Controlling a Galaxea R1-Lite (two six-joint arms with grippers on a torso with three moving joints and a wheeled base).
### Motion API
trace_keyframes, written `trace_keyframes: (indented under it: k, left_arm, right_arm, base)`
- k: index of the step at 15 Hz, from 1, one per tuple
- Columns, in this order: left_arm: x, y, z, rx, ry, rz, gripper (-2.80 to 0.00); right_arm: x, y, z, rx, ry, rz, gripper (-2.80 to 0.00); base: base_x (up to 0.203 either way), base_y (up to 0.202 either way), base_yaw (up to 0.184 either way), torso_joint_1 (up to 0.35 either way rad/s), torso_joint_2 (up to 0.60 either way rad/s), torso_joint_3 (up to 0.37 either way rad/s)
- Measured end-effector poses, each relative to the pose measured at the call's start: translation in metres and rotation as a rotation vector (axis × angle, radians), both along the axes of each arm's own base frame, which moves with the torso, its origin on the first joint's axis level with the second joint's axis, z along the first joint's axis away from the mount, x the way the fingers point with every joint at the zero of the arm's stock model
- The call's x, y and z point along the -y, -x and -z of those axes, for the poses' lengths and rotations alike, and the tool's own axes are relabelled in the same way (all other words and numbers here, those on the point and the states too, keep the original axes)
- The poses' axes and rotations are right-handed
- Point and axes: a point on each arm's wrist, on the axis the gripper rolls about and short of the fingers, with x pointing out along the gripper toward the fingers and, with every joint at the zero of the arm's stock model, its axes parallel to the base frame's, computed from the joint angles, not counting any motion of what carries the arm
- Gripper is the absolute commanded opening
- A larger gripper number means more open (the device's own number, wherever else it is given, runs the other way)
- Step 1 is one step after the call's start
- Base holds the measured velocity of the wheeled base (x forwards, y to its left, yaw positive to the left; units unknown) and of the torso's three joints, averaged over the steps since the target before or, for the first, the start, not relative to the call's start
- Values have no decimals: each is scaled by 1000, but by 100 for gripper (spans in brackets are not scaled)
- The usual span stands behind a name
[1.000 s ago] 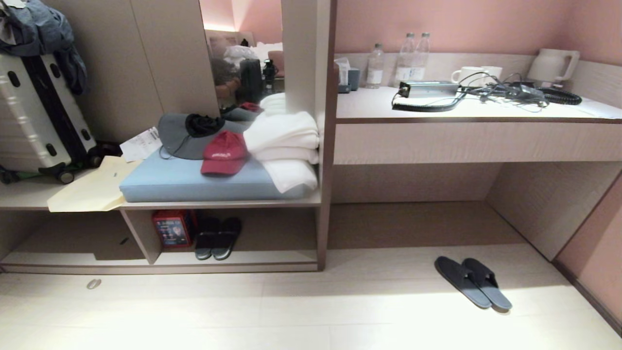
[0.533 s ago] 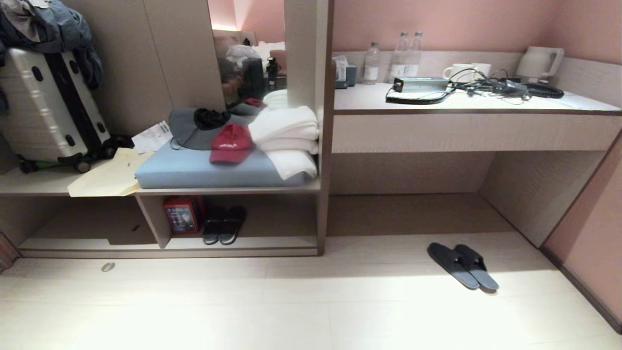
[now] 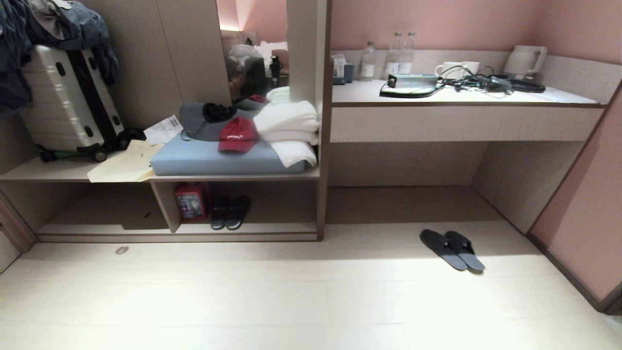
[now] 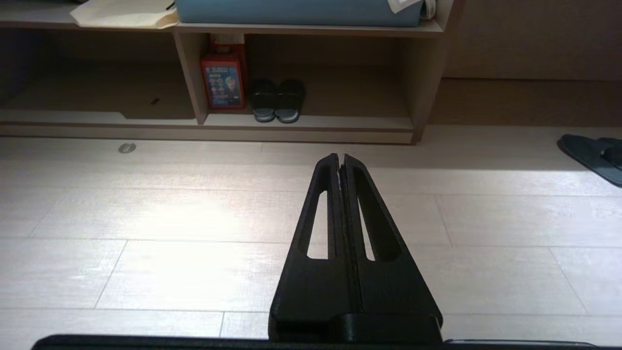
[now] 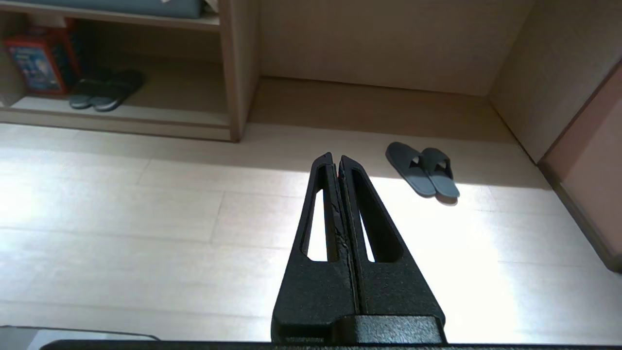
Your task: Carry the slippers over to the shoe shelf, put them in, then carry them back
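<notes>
Neither arm shows in head view; wrist views show my left gripper (image 4: pixel 341 156) and right gripper (image 5: pixel 336 157) clenched, empty. The slippers (image 3: pixel 452 249) lie on floor ahead of my right jaws, outside the shoe shelf (image 3: pixel 243 236). Head camera has backed off: scene smaller. Left wrist view crops slippers.

We see pale wood-plank floor (image 3: pixel 291 301) across the lower frame, with a bright light patch in the middle. Pink wall (image 3: pixel 437 24) fills the upper right and runs down the right edge with a dark baseboard (image 3: pixel 563 267). A long pale tabletop (image 3: pixel 461 97) with a plain front panel sits right of centre, open recess below. Beige wardrobe panels (image 3: pixel 165 58) stand upper left; a mirror (image 3: pixel 252 48) beside them reflects the room.
</notes>
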Motion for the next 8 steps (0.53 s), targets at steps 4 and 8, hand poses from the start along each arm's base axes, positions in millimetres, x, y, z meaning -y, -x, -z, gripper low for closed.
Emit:
trace_keyframes:
  k: [4, 8]
  left_arm:
    - [0, 0, 0, 0, 0, 0, -280]
    - [0, 0, 0, 0, 0, 0, -280]
  right_arm:
    - [0, 0, 0, 0, 0, 1, -280]
    - [0, 0, 0, 0, 0, 0, -280]
  base:
    - [-197, 0, 2, 1, 2, 0]
    - [-197, 0, 1, 3, 2, 2]
